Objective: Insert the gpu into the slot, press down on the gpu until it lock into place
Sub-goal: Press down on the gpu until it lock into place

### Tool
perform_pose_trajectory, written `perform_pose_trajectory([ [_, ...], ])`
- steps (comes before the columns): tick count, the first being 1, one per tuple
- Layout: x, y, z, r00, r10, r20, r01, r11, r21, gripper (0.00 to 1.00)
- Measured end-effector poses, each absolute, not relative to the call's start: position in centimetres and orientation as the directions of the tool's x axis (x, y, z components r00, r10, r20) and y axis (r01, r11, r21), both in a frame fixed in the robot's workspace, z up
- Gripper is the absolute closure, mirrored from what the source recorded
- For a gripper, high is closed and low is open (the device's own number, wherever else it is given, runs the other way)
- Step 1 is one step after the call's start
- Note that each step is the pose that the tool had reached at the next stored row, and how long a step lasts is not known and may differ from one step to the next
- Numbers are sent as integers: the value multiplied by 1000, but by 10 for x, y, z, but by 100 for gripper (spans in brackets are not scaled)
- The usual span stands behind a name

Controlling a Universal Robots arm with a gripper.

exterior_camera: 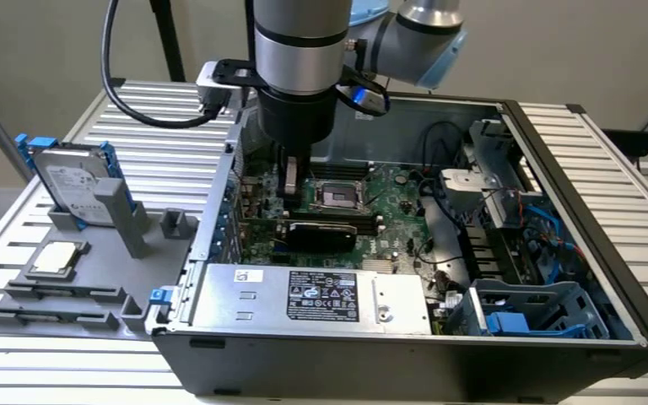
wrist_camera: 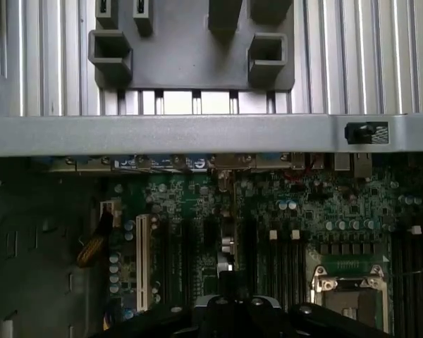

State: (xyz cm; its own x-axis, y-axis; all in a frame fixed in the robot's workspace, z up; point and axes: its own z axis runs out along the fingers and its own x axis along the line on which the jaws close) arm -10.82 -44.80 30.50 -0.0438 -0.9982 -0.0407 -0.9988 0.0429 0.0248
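Observation:
The gpu [exterior_camera: 320, 229], a flat black card with a glossy shroud, stands on edge on the green motherboard [exterior_camera: 397, 232] inside the open case, just in front of the square silver processor socket [exterior_camera: 336, 196]. My gripper [exterior_camera: 291, 205] comes straight down from the arm, and its tip hangs clear of the card's top edge near the end toward the exterior view's left. The card covers most of the slot. A small bright-blue piece [exterior_camera: 283, 247] shows beside the card's lower corner. In the wrist view the motherboard lies below me, with the processor socket [wrist_camera: 349, 285] and a white connector strip [wrist_camera: 142, 260].
The silver labelled power-supply box [exterior_camera: 313, 295] sits in front of the card. Cables and drive cages [exterior_camera: 526, 245] crowd the case toward the exterior view's right. Outside the case, a grey fixture [exterior_camera: 77, 278] holds a hard drive with blue rails [exterior_camera: 71, 181] and a processor chip [exterior_camera: 56, 257].

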Motion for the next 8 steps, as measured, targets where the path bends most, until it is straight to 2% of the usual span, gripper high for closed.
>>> perform_pose_trajectory([
  [8, -108, -448, 306, -44, -998, -46, -999, 42, 26, 89],
])
